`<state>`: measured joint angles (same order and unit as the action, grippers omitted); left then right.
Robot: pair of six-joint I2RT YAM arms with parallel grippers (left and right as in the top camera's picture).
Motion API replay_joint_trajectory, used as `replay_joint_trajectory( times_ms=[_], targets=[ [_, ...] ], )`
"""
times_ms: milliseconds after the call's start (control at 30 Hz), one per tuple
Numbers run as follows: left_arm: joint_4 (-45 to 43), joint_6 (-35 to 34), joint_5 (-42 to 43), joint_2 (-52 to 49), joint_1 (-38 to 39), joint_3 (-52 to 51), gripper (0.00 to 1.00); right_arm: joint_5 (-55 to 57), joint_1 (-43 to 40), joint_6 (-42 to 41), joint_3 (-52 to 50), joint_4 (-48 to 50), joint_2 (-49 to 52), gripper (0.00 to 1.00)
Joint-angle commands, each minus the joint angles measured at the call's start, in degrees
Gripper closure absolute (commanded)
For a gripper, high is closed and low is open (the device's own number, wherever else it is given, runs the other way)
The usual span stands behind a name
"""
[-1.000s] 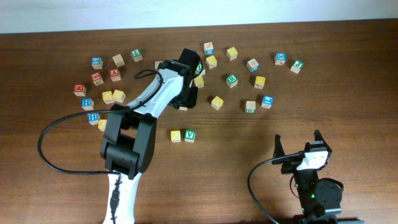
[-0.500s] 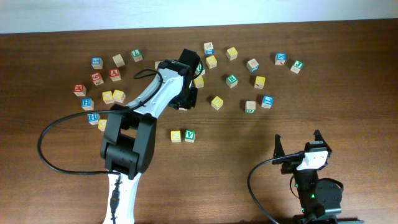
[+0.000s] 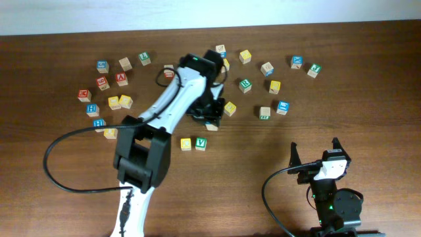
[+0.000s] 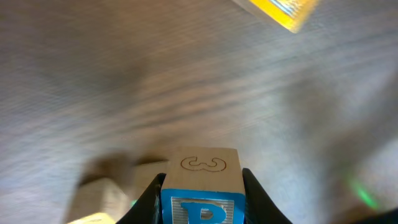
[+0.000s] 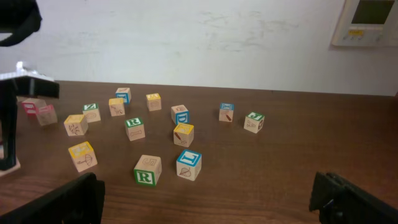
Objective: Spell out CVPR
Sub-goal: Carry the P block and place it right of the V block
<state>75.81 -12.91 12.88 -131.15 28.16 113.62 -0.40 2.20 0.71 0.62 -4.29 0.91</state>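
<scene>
The left pincer (image 4: 202, 200) pinches the blue P cube (image 4: 202, 185) by its two side faces. This leaves the blue letter face and the top face with its engraved outline uncovered in the left wrist view. Gripping the sides makes sense for this job, since the bottom face stays free to meet the tabletop (image 3: 263, 184) and the letter stays readable.

The wood under the cube is smeared in that view. It looks as if the cube hangs clear of the surface, though I cannot be sure. In the overhead view this pincer sits at the centre of the frame, just above the start of the word.

The yellow C cube (image 3: 186, 143) and the green V cube (image 3: 200, 143) lie side by side, touching or nearly so, below the centre of the frame. They sit apart from the scattered cubes in the upper half, presumably so the word reads alone. By my reading P is the third letter, so its place is the bare spot just right of V in the frame. The pincer needs to come down there squarely, without nudging V.

A green R cube (image 3: 264, 112) lies among the loose cubes, right of centre. It also shows low in the right wrist view and is not yet taken.

The right pincer (image 3: 315, 150) rests at the lower right of the overhead frame. Its fingers are spread and hold nothing, and it is well apart from the row, which leaves the working area clear for the other arm.
</scene>
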Motion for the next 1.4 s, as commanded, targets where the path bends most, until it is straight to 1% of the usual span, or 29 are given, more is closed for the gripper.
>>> replay_joint_trajectory(
  times_ms=[0, 33, 67, 100, 167, 233, 333, 400, 467, 500, 600, 933, 1200, 1267, 1367],
  targets=[
    [0.3, -0.5, 1.9, 1.0, 4.9, -0.9, 0.79, 0.5, 0.4, 0.4, -0.3, -0.4, -0.4, 0.02],
    [0.2, -0.9, 1.7, 1.0, 6.3, -2.0, 0.8, 0.5, 0.4, 0.4, -0.3, -0.4, -0.4, 0.02],
    [0.0, -3.7, -0.3, 1.0, 7.3, -3.5, 0.8, 0.5, 0.4, 0.4, -0.3, -0.4, -0.4, 0.02],
    [-0.4, -8.2, -4.5, 1.0, 8.7, -5.7, 0.81, 0.5, 0.4, 0.4, -0.3, -0.4, -0.4, 0.02],
    [-2.2, -15.2, -8.0, 1.0, 9.3, -7.6, 0.81, 0.5, 0.4, 0.4, -0.3, -0.4, -0.4, 0.02],
    [-3.3, -17.4, -8.4, 1.0, 9.3, -8.0, 0.81, 0.5, 0.4, 0.4, -0.3, -0.4, -0.4, 0.02],
    [-3.1, -17.5, -8.5, 1.0, 9.3, -10.0, 0.8, 0.5, 0.4, 0.4, -0.3, -0.4, -0.4, 0.02],
    [-3.3, -17.5, -12.2, 1.0, 9.3, -10.5, 0.79, 0.5, 0.4, 0.4, -0.3, -0.4, -0.4, 0.02],
    [-3.3, -17.5, -12.9, 1.0, 9.2, -10.5, 0.78, 0.5, 0.4, 0.4, -0.3, -0.4, -0.4, 0.02],
    [-3.3, -17.5, -13.3, 1.0, 9.2, -10.5, 0.76, 0.5, 0.4, 0.4, -0.3, -0.4, -0.4, 0.02],
    [-4.2, -17.5, -13.7, 1.0, 9.2, -10.5, 0.75, 0.5, 0.4, 0.4, -0.3, -0.4, -0.4, 0.02],
    [-5.9, -17.7, -14.4, 1.0, 9.2, -10.5, 0.75, 0.5, 0.4, 0.4, -0.3, -0.4, -0.4, 0.02],
    [-5.1, -17.7, -14.5, 1.0, 7.6, -10.5, 0.75, 0.5, 0.4, 0.4, -0.3, -0.4, -0.4, 0.02],
    [-5.1, -17.7, -15.9, 1.0, 7.6, -10.5, 0.75, 0.5, 0.4, 0.4, -0.3, -0.4, -0.4, 0.02],
    [-5.2, -17.7, -14.6, 1.0, 7.6, -10.5, 0.75, 0.5, 0.4, 0.4, -0.3, -0.4, -0.4, 0.02]
  ],
)
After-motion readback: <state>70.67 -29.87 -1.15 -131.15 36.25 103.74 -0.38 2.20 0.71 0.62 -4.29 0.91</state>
